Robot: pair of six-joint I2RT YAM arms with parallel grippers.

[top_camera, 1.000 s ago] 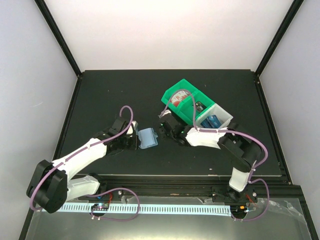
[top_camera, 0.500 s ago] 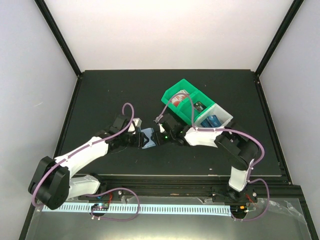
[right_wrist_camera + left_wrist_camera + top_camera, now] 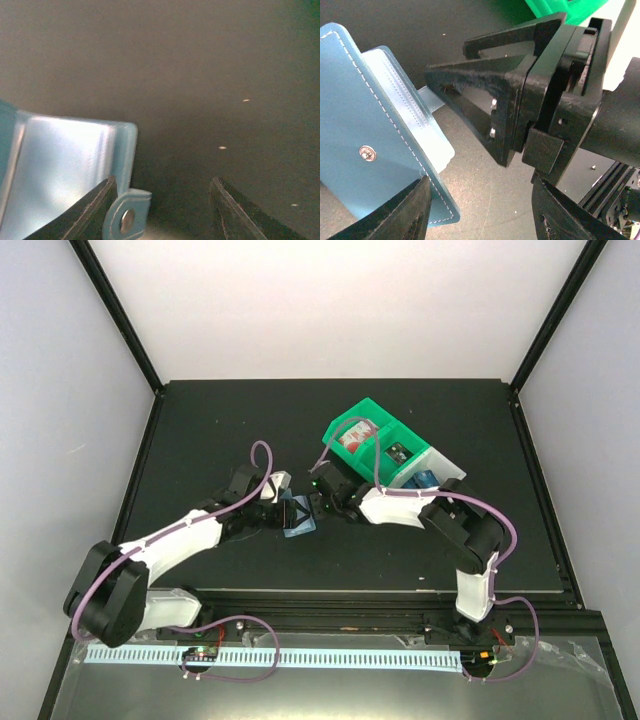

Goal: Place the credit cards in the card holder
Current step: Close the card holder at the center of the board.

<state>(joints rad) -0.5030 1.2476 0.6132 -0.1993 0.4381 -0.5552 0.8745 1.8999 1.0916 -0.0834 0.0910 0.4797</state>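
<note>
The teal-blue card holder (image 3: pixel 299 519) lies open on the black table between my two grippers. In the left wrist view the card holder (image 3: pixel 365 145) shows its snap stud and stitched edge, its corner against my left finger (image 3: pixel 402 215). My left gripper (image 3: pixel 482 215) is open, also seen in the top view (image 3: pixel 288 511). My right gripper (image 3: pixel 165 212) is open, with the holder's snap tab (image 3: pixel 127 217) between its jaws beside one finger; in the top view it sits at the holder's right edge (image 3: pixel 313 502). Blue credit cards (image 3: pixel 424 479) sit in the white bin, partly hidden by the right arm.
A green bin (image 3: pixel 362 418) with small items and a joined white bin (image 3: pixel 446 464) stand behind the right arm. The right gripper's black body (image 3: pixel 530 100) fills the left wrist view close ahead. Black frame rails edge the table.
The right gripper has stayed close to the card holder's right edge. The left gripper has pushed in a little from the left. The holder now sits between them.
</note>
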